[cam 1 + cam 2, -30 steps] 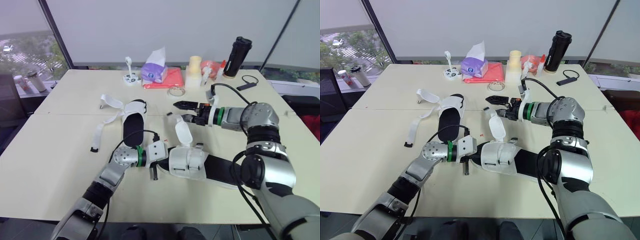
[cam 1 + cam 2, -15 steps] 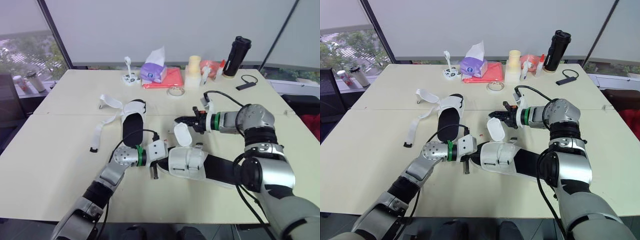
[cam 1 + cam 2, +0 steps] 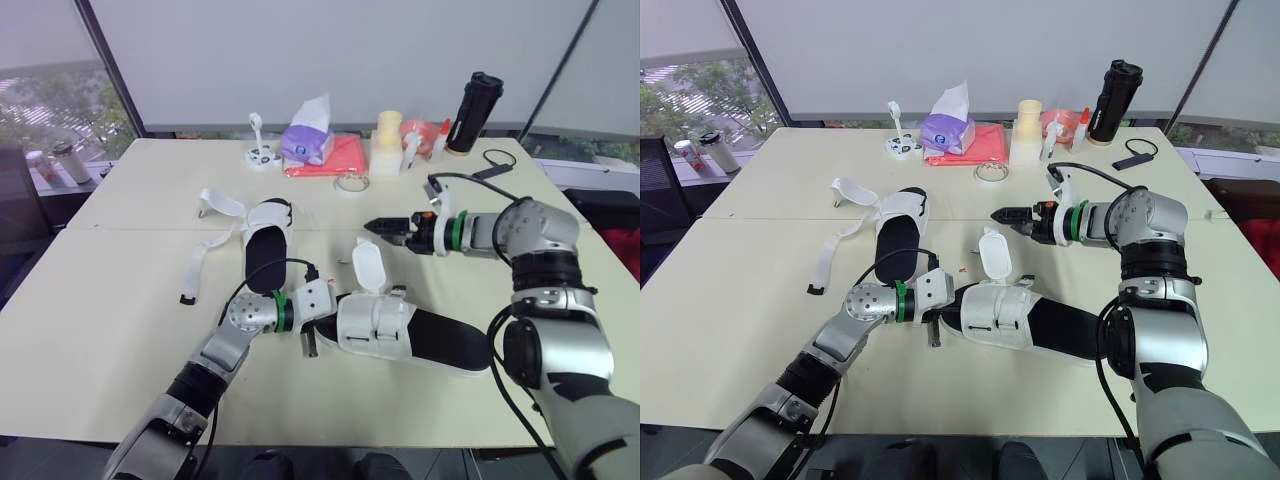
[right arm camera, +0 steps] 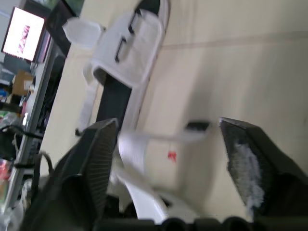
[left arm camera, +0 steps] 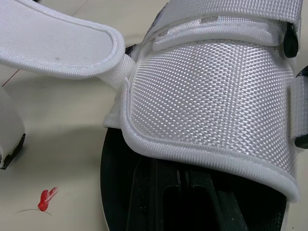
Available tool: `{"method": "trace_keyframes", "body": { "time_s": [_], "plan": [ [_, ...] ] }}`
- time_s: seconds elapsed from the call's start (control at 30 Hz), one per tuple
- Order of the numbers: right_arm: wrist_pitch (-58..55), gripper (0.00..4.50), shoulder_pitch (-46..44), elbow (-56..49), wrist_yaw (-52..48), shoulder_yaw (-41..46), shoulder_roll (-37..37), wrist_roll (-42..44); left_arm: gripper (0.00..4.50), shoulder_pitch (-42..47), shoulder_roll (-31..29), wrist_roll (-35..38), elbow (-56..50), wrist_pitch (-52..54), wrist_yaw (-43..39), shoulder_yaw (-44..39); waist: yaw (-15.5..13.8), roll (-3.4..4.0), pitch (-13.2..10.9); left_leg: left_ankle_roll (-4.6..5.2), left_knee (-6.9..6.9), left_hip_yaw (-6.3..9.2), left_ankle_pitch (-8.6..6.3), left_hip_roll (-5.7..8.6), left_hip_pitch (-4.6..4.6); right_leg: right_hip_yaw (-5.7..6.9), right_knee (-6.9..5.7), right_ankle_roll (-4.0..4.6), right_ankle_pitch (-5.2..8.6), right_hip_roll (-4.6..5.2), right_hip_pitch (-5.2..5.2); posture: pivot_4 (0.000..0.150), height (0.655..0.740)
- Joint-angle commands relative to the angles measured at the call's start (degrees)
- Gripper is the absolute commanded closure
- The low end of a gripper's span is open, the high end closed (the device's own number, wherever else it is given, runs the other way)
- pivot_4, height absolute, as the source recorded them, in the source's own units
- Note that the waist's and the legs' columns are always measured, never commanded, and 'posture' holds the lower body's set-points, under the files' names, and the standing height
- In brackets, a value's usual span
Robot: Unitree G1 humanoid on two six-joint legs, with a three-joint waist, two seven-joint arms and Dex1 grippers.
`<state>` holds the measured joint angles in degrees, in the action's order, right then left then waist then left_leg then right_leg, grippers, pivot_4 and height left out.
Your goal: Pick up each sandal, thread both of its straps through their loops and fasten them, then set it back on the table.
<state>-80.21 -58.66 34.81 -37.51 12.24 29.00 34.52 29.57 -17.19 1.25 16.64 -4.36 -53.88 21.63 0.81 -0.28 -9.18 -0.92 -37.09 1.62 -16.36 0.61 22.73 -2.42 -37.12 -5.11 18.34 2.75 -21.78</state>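
The near sandal (image 3: 400, 330), white upper on a black sole, lies on the table (image 3: 120, 330) in front of me. My left gripper (image 3: 318, 322) is shut on its toe end; in the left wrist view the black fingers (image 5: 168, 192) reach under the white woven upper (image 5: 211, 96). One loose strap (image 3: 368, 265) stands up from this sandal. My right gripper (image 3: 372, 226) hovers open just right of and beyond that strap, holding nothing. The second sandal (image 3: 265, 245) lies farther left with its straps (image 3: 222, 205) spread loose on the table.
Along the table's far edge stand a purple tissue pack (image 3: 308, 140), a red cloth (image 3: 335, 155), a tape ring (image 3: 350, 183), a cream cup (image 3: 388, 140) and a black bottle (image 3: 477, 113). A black cable (image 3: 495, 165) lies at the far right.
My right gripper closed half a second ago, has moved back to the right and is now opening. The left gripper and the sandal have stayed in place.
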Motion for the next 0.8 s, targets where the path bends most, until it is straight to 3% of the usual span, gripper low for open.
{"method": "trace_keyframes", "body": {
  "time_s": [0.03,0.33,0.8],
  "plan": [
    [-5.3,0.95,0.6,-2.3,-0.1,3.2,0.5,2.6,4.5,-2.0,-1.0,-3.2,4.3,2.1,1.2,1.1,0.0,0.0,0.0,0.0,0.0,0.0,0.0,0.0,0.01,0.0,0.0,0.0,0.0,0.0,-0.02,0.15,0.74],
    [-6.0,0.95,-1.9,2.9,2.0,12.1,-4.2,4.3,4.5,-1.8,-1.0,-3.5,5.1,1.8,1.9,1.1,0.0,0.08,0.0,-0.01,-0.01,-0.01,0.01,0.0,0.07,0.0,-0.06,0.0,-0.01,0.0,-0.1,0.15,0.74],
    [-3.6,0.95,-5.5,6.3,-3.6,6.1,-7.6,3.7,4.5,-2.2,-0.8,-3.9,5.7,1.3,3.9,1.0,0.0,0.12,0.1,-0.17,-0.09,-0.02,0.16,0.01,0.44,0.01,-0.33,-0.01,-0.02,-0.02,-0.57,0.15,0.74]
  ]
}}
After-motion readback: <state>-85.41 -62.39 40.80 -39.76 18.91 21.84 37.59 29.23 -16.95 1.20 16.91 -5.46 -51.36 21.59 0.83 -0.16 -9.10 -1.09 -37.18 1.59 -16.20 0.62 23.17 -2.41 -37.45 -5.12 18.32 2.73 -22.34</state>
